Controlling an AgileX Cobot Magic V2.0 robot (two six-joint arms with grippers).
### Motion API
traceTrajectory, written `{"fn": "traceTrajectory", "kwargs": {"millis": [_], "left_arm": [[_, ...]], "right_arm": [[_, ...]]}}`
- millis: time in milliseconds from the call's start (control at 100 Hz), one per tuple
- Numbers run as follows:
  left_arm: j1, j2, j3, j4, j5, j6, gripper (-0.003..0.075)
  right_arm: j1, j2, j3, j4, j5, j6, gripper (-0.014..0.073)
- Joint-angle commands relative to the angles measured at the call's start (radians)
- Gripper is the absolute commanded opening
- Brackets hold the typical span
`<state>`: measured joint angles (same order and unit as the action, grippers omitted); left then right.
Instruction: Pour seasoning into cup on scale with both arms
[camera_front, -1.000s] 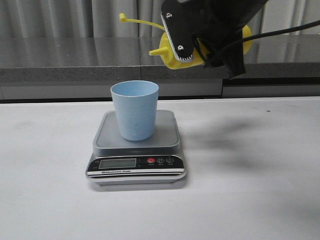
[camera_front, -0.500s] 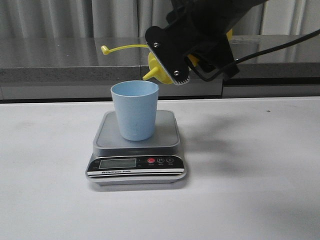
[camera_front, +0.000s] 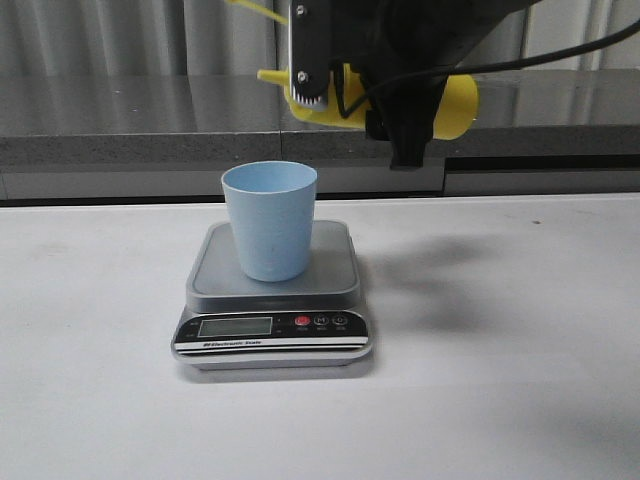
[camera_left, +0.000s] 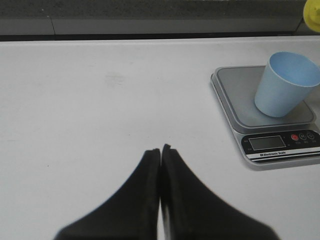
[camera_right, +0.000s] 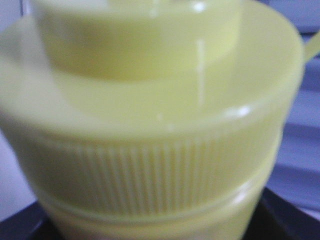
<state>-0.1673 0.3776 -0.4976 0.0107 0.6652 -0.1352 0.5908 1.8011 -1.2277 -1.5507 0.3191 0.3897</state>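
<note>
White table (camera_front: 520, 400), grey curtains (camera_front: 130, 35) behind. Right fingers (camera_front: 345, 85) clamp the seasoning bottle (camera_front: 450, 105) horizontally above the cup (camera_front: 269, 220); left fingers (camera_left: 161, 155) pressed together.

black right arm (camera_front: 420, 50), silver screws, black cables

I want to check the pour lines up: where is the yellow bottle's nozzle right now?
In the front view the seasoning bottle lies roughly level in the right gripper, its nozzle pointing left, above the cup on the scale.
</note>
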Motion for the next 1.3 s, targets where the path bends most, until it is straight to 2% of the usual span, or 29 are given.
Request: {"fn": "traceTrajectory", "kwargs": {"millis": [0,290,520,940,1140,1210,1290], "left_arm": [[0.002,0.006,-0.027,-0.004,-0.071,-0.011,-0.0020],[0.002,0.006,-0.027,-0.004,-0.071,-0.011,-0.0020],[0.002,0.006,-0.027,-0.004,-0.071,-0.011,-0.0020],[0.002,0.006,-0.027,-0.004,-0.071,-0.011,-0.0020],[0.002,0.006,-0.027,-0.004,-0.071,-0.011,-0.0020],[0.002,0.006,-0.027,-0.004,-0.071,-0.011,-0.0020],[0.002,0.006,-0.027,-0.004,-0.071,-0.011,-0.0020]], "right_arm": [[-0.032,-0.087,-0.035,-0.041,-0.026,0.191,0.0255],[-0.161,-0.174,-0.033,-0.040,-0.244,0.607,0.0255],[-0.243,-0.216,-0.005,-0.040,-0.391,0.784,0.0255],[-0.285,-0.236,0.026,-0.034,-0.496,0.869,0.0255],[-0.301,-0.236,0.035,0.032,-0.534,0.864,0.0255],[-0.312,-0.236,0.053,0.132,-0.528,0.789,0.0255],[-0.319,-0.236,0.085,0.277,-0.533,0.600,0.0255]]}}
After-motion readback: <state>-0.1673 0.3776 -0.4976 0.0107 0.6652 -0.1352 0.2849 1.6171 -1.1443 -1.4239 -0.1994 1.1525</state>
